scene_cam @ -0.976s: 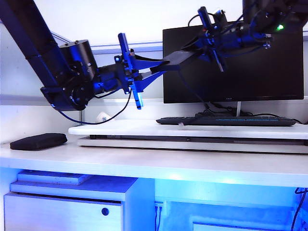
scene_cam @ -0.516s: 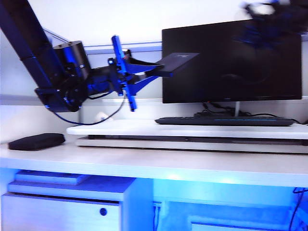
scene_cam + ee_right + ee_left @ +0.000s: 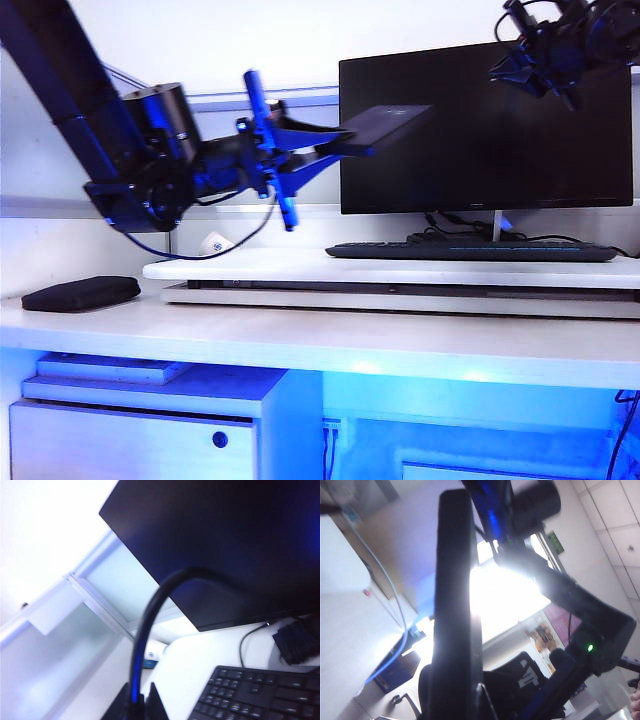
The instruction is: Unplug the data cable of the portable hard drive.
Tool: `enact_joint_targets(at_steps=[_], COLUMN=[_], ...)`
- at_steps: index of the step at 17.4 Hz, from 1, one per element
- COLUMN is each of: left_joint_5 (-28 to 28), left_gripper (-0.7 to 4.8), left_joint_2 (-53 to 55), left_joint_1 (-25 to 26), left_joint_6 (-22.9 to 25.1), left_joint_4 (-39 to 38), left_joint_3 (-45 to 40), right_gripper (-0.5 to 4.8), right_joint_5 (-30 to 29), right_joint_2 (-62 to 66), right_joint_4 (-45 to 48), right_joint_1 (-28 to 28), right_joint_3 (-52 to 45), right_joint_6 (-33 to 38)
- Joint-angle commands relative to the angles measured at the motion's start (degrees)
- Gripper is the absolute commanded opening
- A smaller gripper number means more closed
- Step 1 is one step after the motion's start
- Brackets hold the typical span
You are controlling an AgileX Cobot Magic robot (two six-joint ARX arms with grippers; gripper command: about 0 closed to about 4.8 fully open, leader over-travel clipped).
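Note:
The portable hard drive (image 3: 385, 124) is a flat dark slab held level in the air in front of the monitor. My left gripper (image 3: 335, 140) is shut on its near end. In the left wrist view the drive (image 3: 452, 605) shows edge-on, rising from my left gripper (image 3: 465, 702). My right gripper (image 3: 535, 65) hangs high at the right, well apart from the drive. In the right wrist view the right gripper (image 3: 136, 702) is shut on the data cable (image 3: 150, 610), a thin black cord arcing up from the fingers. No cord joins the drive.
A black monitor (image 3: 480, 130) stands behind the drive, with a black keyboard (image 3: 470, 252) on the raised white board (image 3: 400, 272). A soft black pouch (image 3: 80, 293) lies on the desk at the left. A drawer unit (image 3: 140, 435) sits under the desk.
My right gripper has pulled away to the upper right with the cable, which no longer hangs from the drive. The left gripper still holds the drive in about the same place.

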Motion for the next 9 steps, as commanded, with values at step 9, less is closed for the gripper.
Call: enact_joint_targets(at_steps=[9], left_joint_5=[-26.34], left_gripper=[-0.06], left_joint_2=[-0.46], left_joint_1=[6.34], left_joint_6=[18.49], left_joint_4=[-23.28], left_joint_3=[0.35], right_gripper=[-0.06], right_joint_5=[2.95], right_joint_2=[3.15], right_joint_4=[-4.98], right_joint_1=[-2.21], right_joint_3=[0.31], right_joint_6=[-3.85])
